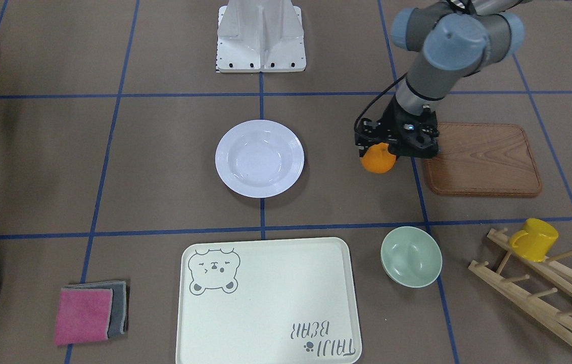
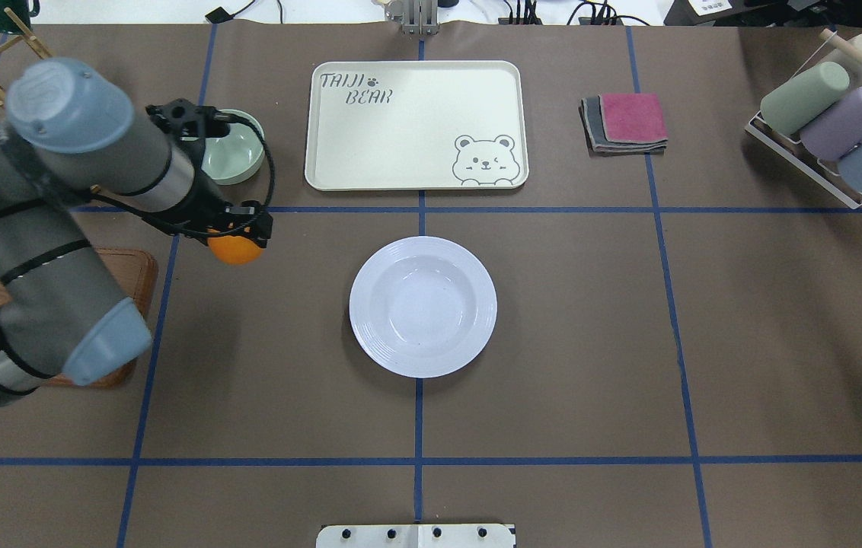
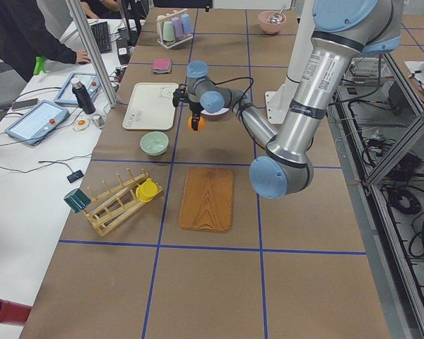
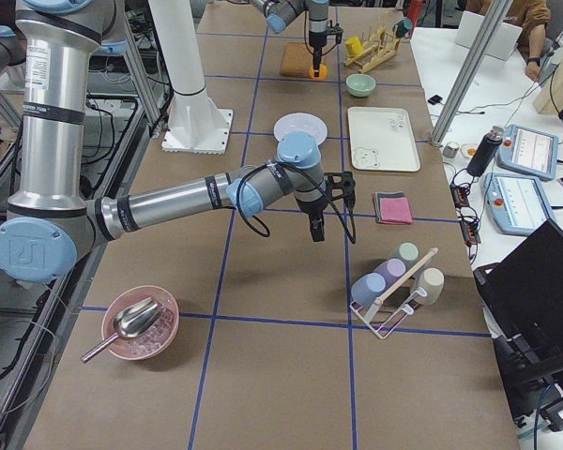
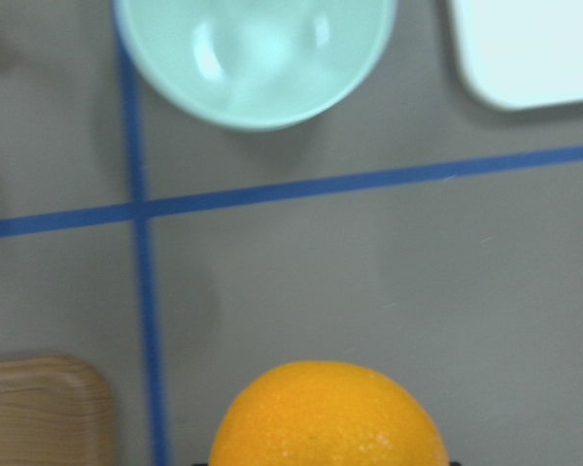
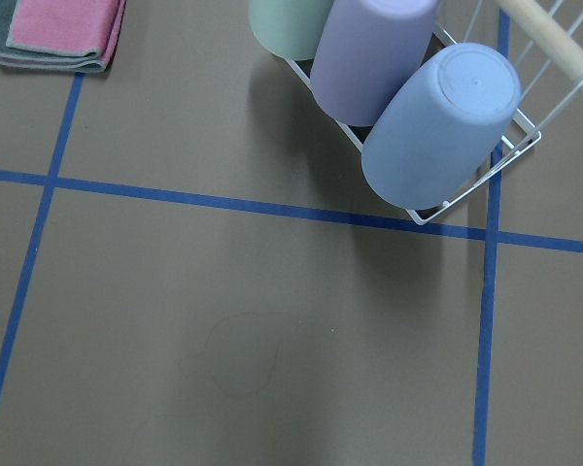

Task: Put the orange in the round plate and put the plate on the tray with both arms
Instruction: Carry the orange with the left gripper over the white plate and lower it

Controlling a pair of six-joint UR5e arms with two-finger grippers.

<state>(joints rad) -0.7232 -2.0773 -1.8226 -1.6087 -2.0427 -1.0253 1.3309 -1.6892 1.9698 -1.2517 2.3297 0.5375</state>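
My left gripper [image 1: 381,149] is shut on the orange [image 1: 378,161] and holds it above the table, between the wooden board and the round plate [image 1: 259,158]. The overhead view shows the orange [image 2: 235,250] left of the empty white plate [image 2: 423,306]. In the left wrist view the orange [image 5: 325,417] fills the bottom edge. The cream tray [image 2: 416,125] with the bear drawing lies bare beyond the plate. My right gripper [image 4: 316,228] shows only in the exterior right view, hanging over bare table near the cup rack; it is open.
A pale green bowl [image 1: 411,256] sits beside the tray, near the left arm. The wooden board [image 1: 483,159] lies under that arm. A wooden rack with a yellow mug [image 1: 533,239], folded cloths [image 2: 625,122] and a wire rack of cups [image 2: 827,129] stand at the edges.
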